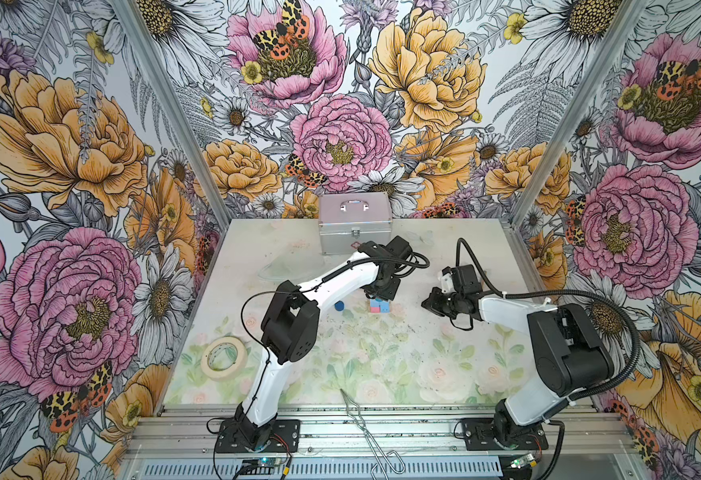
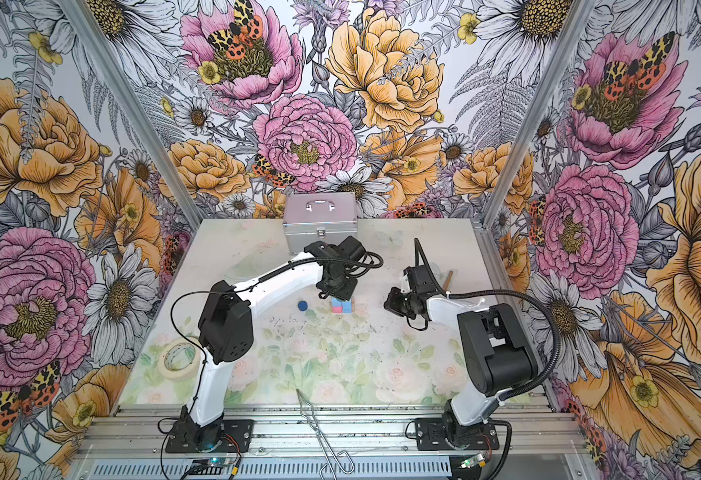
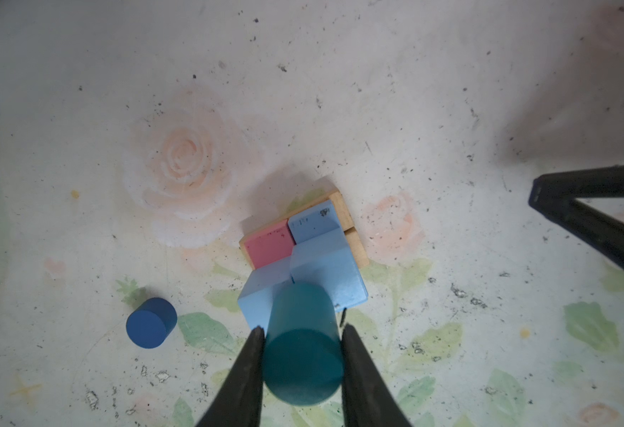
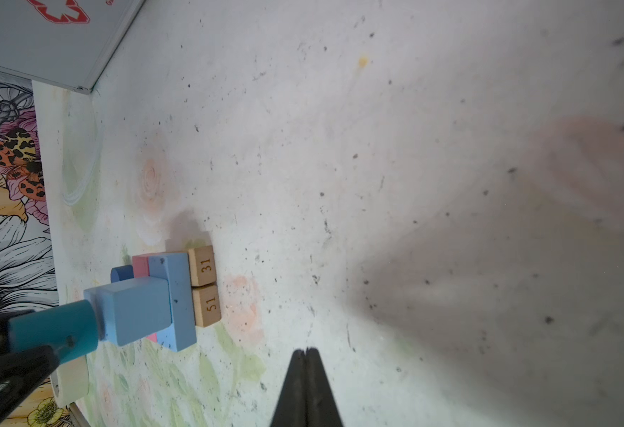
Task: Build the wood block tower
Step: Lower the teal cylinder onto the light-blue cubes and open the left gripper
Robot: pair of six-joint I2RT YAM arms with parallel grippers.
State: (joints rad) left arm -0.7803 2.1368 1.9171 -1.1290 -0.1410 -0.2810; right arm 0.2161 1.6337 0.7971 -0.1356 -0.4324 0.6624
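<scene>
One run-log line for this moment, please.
phase: placing top piece | left end effector: shut on teal cylinder, upright atop tower | right end effector: shut, empty, clear of tower | loose: dark blue cylinder beside tower

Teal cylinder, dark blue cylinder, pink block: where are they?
teal cylinder [image 3: 303, 366]: left wrist view, on its round end face.
dark blue cylinder [image 3: 147, 329]: left wrist view, on its round face.
pink block [image 3: 269, 246]: left wrist view, on its top face.
</scene>
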